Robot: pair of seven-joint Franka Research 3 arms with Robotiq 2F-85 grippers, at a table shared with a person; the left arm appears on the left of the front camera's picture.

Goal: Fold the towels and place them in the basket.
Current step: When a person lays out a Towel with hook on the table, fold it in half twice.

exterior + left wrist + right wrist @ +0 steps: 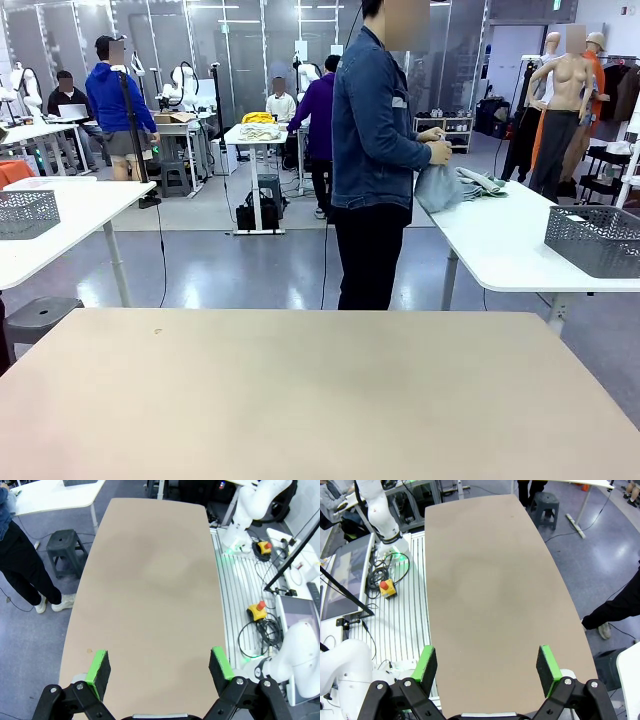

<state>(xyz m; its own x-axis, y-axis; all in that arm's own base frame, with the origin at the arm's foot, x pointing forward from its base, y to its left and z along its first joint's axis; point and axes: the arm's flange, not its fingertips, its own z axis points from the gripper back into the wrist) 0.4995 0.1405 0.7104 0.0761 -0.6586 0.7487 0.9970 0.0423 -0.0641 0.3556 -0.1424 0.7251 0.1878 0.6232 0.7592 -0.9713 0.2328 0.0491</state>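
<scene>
while the left gripper (159, 666) hangs with its green pads spread as wide as they go and nothing between them, the right gripper (487, 666) hangs the same way, wide apart and holding nothing. both look down on the beige table (300, 400), whose top beneath them carries no cloth. beyond its far edge a person stands turned toward a white side table (500, 255) on the robot's right, the person's hands (436, 150) gathering a pale blue-grey towel (436, 192) at that table's corner. a second cloth (484, 182), greyish, lies just beside it on the white top. a dark grey mesh basket (597, 240) sits farther along the same white table, well apart from the towels, and a like basket (25, 213) sits on another white table at the robot's left.

by my reading the arms' part has not begun: folding waits on a towel reaching the beige table. the next move calls for the grippers to wait open until one is laid flat within reach, then take it by an edge or corners.

which basket is meant i cannot tell. the right-hand one is cut off by the picture's edge, the held towel is bunched so its loop and outline are lost, and whether a cream-white towel lies in the pile is too small to say.
</scene>
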